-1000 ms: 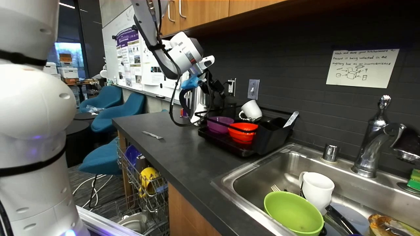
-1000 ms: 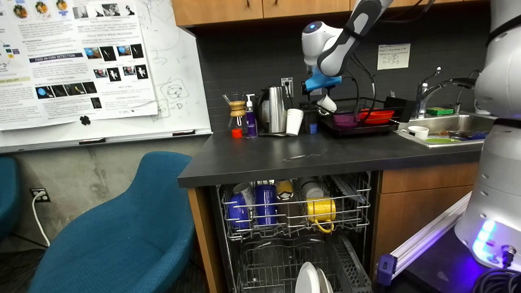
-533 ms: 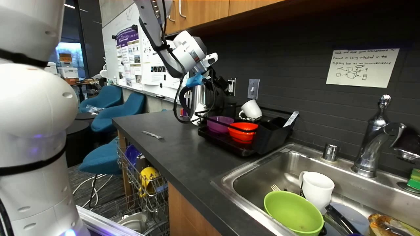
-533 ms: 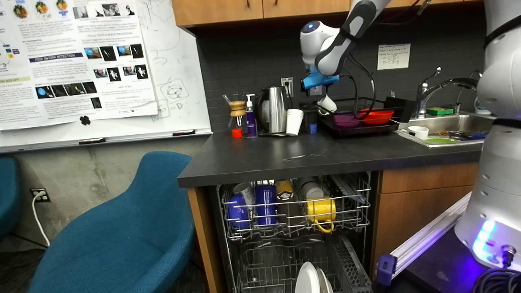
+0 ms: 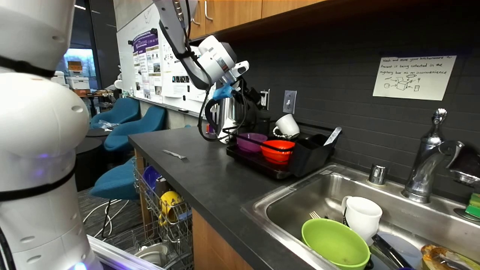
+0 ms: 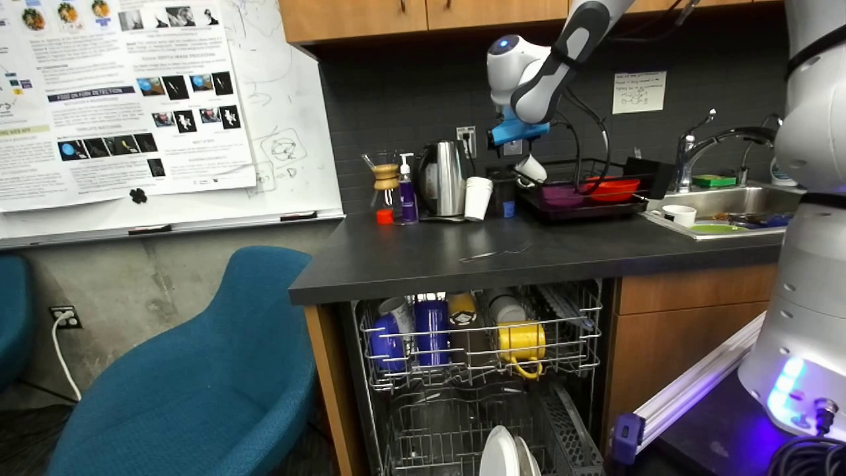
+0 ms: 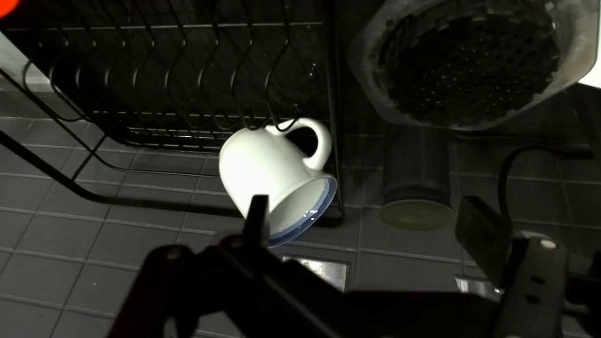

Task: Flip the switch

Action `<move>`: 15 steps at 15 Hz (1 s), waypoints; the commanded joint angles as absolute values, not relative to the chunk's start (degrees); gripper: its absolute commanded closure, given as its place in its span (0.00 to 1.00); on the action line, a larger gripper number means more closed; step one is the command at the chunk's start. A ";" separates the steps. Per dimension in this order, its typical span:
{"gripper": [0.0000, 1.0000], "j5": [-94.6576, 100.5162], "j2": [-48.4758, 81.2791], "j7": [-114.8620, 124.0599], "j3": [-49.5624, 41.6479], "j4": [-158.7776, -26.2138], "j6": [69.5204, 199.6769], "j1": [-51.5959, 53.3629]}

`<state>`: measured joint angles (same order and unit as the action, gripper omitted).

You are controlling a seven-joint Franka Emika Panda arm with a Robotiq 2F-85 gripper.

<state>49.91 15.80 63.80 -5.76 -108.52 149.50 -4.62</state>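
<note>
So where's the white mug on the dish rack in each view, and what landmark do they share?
In an exterior view: white mug, just right of centre.
In an exterior view: white mug, upper half, right of centre.
In the wrist view: white mug, near the centre, partly covered by one of the fingers.
Shared landmark: black dish rack, in all three views.

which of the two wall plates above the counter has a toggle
The switch plate nearer the sink: it has a toggle; the outlet beside it holds a black plug.
</note>
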 commanded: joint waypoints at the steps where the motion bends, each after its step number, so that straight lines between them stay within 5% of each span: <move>1: 0.00 49.13 15.80 63.25 -7.34 -108.53 149.72 -3.18; 15: 0.00 62.30 16.12 88.12 -10.30 -108.86 150.92 -2.66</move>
<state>60.34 16.05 84.13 -9.33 -108.93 149.42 -2.62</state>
